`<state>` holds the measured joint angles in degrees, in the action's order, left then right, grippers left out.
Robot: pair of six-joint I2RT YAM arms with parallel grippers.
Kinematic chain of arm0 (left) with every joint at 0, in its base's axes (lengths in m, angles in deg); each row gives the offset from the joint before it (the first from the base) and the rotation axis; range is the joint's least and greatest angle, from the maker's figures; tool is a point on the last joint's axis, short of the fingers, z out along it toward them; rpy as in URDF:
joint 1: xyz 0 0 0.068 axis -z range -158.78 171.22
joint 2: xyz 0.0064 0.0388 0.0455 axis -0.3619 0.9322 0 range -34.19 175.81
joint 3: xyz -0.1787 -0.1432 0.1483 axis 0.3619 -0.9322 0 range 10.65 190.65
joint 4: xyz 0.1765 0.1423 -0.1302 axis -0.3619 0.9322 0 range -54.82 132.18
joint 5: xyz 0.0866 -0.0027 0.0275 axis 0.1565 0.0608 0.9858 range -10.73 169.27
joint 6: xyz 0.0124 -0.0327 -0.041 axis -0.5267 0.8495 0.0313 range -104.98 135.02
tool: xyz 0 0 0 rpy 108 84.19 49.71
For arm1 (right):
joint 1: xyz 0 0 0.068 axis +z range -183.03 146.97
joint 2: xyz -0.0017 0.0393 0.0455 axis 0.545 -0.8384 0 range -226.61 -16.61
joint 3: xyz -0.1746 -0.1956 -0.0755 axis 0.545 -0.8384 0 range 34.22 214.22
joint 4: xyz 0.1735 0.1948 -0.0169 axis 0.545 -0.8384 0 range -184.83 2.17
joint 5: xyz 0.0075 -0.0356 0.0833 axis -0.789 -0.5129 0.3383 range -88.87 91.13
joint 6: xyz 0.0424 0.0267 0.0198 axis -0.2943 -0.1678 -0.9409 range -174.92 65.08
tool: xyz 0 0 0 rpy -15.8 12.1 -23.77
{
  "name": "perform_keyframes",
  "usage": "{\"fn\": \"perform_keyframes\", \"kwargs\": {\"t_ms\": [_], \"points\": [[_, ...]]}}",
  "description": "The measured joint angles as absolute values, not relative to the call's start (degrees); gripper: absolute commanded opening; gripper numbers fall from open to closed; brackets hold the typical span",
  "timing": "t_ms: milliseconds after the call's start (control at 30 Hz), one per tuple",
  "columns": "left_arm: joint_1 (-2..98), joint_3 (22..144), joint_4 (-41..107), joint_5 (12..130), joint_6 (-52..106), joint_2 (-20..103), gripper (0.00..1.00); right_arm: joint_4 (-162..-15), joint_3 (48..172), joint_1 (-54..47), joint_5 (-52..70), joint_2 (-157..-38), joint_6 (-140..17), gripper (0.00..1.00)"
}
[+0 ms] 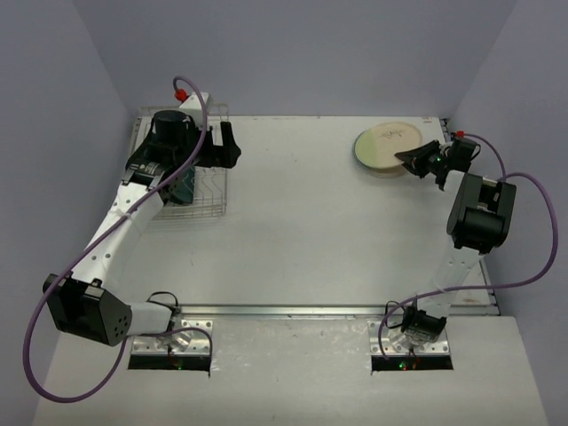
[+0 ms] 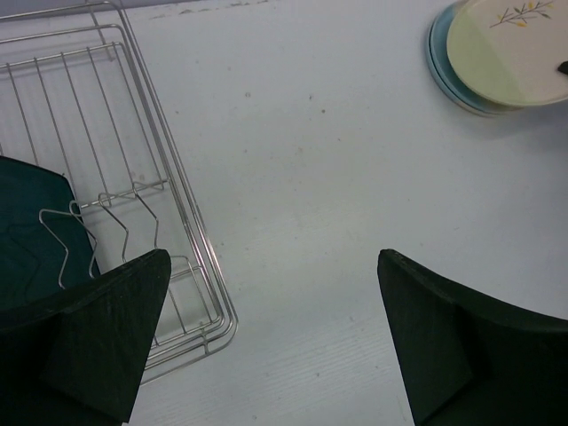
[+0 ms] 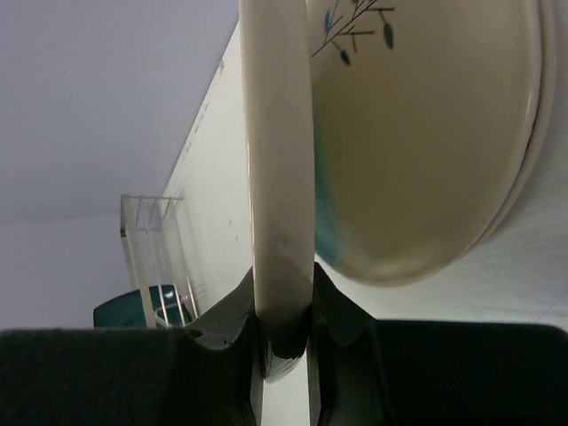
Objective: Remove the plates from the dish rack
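Top view: left gripper [image 1: 225, 145] hangs over the right edge of the dish rack [image 1: 197, 206]. A teal plate [image 1: 184, 188] sits in the rack under that wrist. The right gripper [image 1: 411, 160] is at the rim of the cream plate [image 1: 388, 142], far right on the table [image 1: 302, 231].

Left wrist view: jaws wide apart, nothing between them. The rack [image 2: 169, 169] and the teal plate [image 2: 27, 222] lie to their left.

Right wrist view: right gripper [image 3: 284, 306] pinched tight on the cream plate's [image 3: 280, 160] rim.

One dish rack [image 1: 209, 186], one teal plate [image 2: 27, 231], three round plates [image 2: 506, 53].
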<state>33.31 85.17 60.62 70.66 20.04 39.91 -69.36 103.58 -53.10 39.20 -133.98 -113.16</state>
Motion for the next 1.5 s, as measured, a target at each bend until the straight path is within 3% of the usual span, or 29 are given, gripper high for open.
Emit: {"fn": "perform_keyframes", "kwargs": {"t_ms": [467, 633, 967, 1100, 1367, 1500], "points": [[33.31, 84.28, 59.95, 72.31, 19.97, 41.6, 1.0, -72.24, 114.32, -53.15, 38.14, -143.89, -113.39, 0.03], [33.31, 83.69, 59.78, 72.26, 20.02, 42.09, 1.0, -75.93, 116.95, -53.42, 38.63, -144.88, -111.23, 0.22], [33.31, 83.12, 59.72, 71.68, 20.19, 42.86, 1.0, -87.98, 120.46, -52.56, 34.86, -144.95, -101.59, 0.37], [33.31, 82.81, 59.64, 71.34, 20.48, 42.87, 1.0, -92.97, 122.22, -51.46, 31.58, -144.95, -97.19, 0.56], [33.31, 82.2, 59.27, 71.15, 20.56, 42.85, 1.0, -98.83, 125.54, -48.64, 26.26, -144.93, -90.04, 0.75], [33.31, 82.09, 59.25, 71.27, 20.72, 42.85, 1.0, -103.62, 128.94, -46.68, 21.54, -144.95, -85.57, 0.8]]}}
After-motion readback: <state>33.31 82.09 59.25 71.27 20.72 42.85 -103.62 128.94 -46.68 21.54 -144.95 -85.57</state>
